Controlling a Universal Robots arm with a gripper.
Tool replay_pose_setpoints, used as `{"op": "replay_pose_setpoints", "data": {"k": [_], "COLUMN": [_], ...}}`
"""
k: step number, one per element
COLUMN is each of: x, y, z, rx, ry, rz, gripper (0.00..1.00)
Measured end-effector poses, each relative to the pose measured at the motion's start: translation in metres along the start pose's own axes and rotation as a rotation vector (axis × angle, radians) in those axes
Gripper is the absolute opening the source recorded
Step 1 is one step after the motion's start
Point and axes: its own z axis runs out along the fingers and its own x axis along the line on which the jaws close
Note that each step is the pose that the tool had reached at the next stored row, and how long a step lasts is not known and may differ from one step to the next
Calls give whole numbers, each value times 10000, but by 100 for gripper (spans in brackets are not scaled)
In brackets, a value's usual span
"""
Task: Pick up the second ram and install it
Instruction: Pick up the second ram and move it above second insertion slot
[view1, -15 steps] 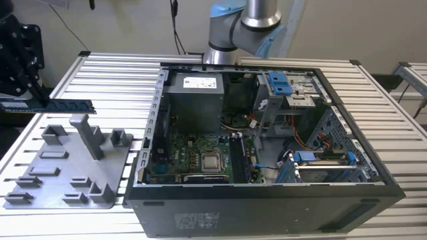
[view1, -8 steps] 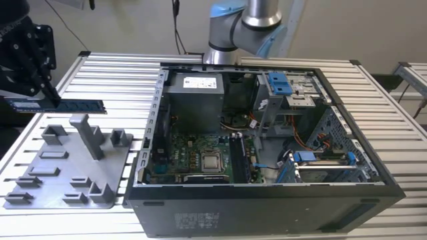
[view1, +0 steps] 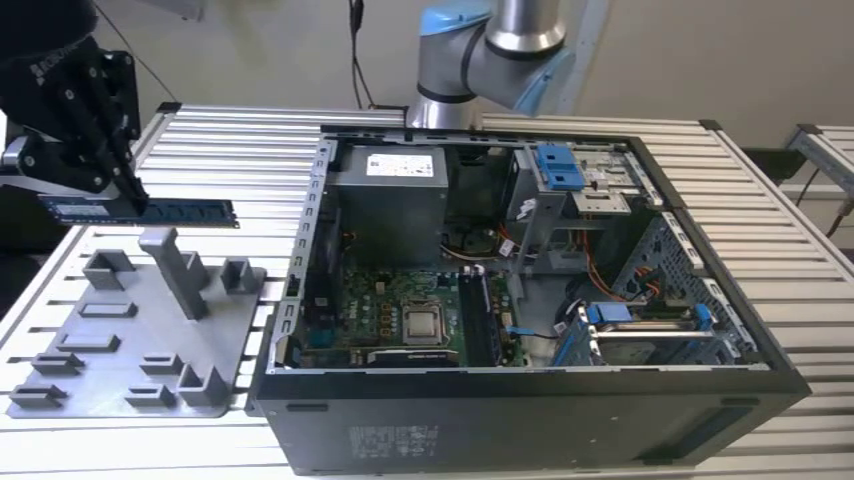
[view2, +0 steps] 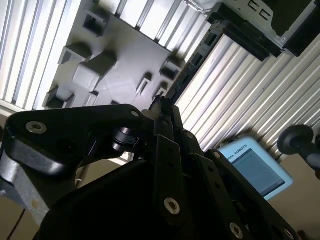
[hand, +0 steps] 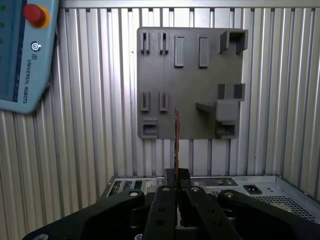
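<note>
In the exterior view my gripper (view1: 131, 205) hangs at the far left, above the grey fixture plate (view1: 134, 340). It is shut on the second ram (view1: 174, 212), a dark blue-green stick held level on its long edge. The stick juts toward the exterior view's right, above the tall grey post (view1: 171, 270). In the first wrist view the ram (hand: 176, 137) shows edge-on, clamped between the black fingers (hand: 167, 192), with the plate (hand: 190, 75) behind it. The open computer case (view1: 747, 340) lies to the exterior view's right, its memory slots (view1: 478, 320) beside the processor socket (view1: 424, 322).
The fixture plate carries several small grey holders and the upright post. A teach pendant (hand: 25, 55) lies on the slatted metal table (view1: 227, 140). Inside the case are the power supply (view1: 387, 195), blue drive clips (view1: 561, 165) and loose cables (view1: 587, 290). The arm's base (view1: 487, 50) stands behind the case.
</note>
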Motion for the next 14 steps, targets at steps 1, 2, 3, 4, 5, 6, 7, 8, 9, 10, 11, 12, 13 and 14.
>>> {"op": "replay_pose_setpoints", "data": {"k": [1,2,3,4,5,6,7,8,9,10,11,12,13,14], "x": [-1,-1,-2,-3,-3,-4,-4,-5,-6,-6,-6,-7,-7,-8], "y": [-24,-46,-70,-91,-113,-132,-151,-170,-187,-204,-221,-236,-253,-268], "z": [0,1,2,2,3,3,4,5,5,5,6,6,7,8], "rx": [-1,0,0,0,0,0,-1,0,-1,-1,0,0,0,0], "ry": [0,0,0,0,1,0,1,0,0,0,0,0,0,0], "rz": [0,0,0,0,0,0,0,0,0,0,0,0,0,0], "gripper": [14,14,14,14,14,14,14,14,14,14,14,14,14,14]}}
